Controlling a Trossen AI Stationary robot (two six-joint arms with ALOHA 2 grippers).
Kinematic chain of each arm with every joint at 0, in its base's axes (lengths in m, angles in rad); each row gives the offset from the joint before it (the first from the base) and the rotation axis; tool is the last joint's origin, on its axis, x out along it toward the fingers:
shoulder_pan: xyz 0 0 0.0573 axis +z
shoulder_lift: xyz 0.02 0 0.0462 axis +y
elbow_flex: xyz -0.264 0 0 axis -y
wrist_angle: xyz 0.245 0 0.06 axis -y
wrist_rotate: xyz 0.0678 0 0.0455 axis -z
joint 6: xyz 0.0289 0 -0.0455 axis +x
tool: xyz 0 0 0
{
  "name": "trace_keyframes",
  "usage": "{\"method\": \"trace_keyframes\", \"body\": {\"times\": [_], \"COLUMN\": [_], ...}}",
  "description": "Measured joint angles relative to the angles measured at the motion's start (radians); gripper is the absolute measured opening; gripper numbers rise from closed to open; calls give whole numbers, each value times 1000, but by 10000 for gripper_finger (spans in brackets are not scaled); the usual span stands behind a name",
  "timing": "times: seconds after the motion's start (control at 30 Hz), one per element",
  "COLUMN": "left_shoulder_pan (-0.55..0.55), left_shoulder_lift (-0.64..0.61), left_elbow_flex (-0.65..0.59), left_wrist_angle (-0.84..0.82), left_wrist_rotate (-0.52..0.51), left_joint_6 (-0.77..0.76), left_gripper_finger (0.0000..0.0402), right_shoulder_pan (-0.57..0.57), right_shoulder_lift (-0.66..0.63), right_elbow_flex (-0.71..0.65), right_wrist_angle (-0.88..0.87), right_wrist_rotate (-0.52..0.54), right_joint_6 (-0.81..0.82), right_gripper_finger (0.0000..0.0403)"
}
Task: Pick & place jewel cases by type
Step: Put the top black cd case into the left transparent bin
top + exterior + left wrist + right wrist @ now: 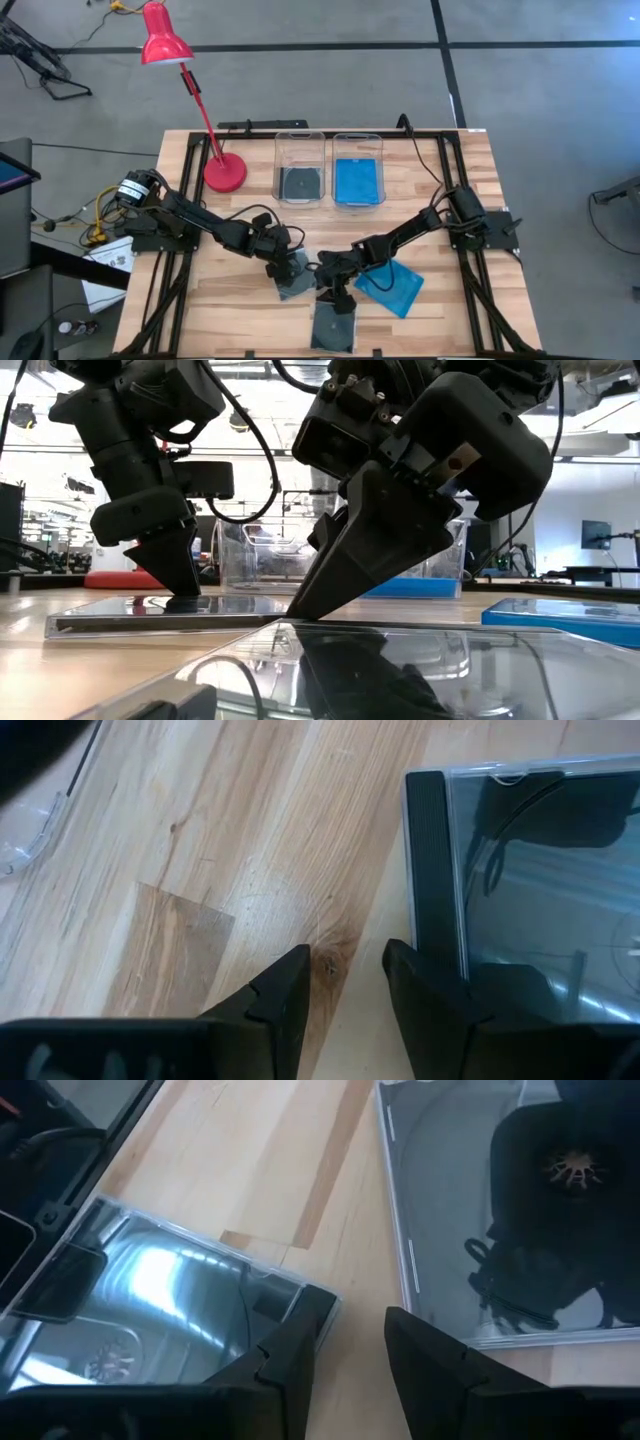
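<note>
A clear, dark grey jewel case lies flat on the wood under my left gripper, which points steeply down at its spine side with the fingers a little apart. A second clear case lies toward the near edge. My right gripper slants down into the strip of bare wood between the two cases, fingers also apart, with nothing between them. A blue case lies flat beneath the right arm. My left gripper sets one fingertip down on the grey case's dark spine edge from above, while the other fingertip is over bare wood. The case lies flat on the table. My right gripper has one finger at the grey case's corner; whether it touches cannot be told.
Two clear bins stand at the back: the left one holds a dark case, the right one a blue case. A red lamp's base sits left of them. Bare wood lies between the bins and the arms.
</note>
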Motion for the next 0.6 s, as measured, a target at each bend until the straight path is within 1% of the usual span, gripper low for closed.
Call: {"method": "trace_keyframes", "body": {"times": [0.27,0.43,0.6], "left_shoulder_pan": [-4,-4,-7], "left_shoulder_lift": [-3,-32,-95], "left_elbow_flex": [0,0,-8], "left_wrist_angle": [-6,-81,-200], "left_wrist_rotate": [16,52,110], "left_joint_6": [11,8,1], "left_gripper_finger": [132,132,132], "right_shoulder_pan": [-16,-31,-51], "right_shoulder_lift": [-1,-2,-2], "right_elbow_flex": [0,1,2], "right_wrist_angle": [-11,-15,-23], "right_wrist_rotate": [30,59,99], "right_joint_6": [16,26,34], "right_gripper_finger": [118,118,118]}}
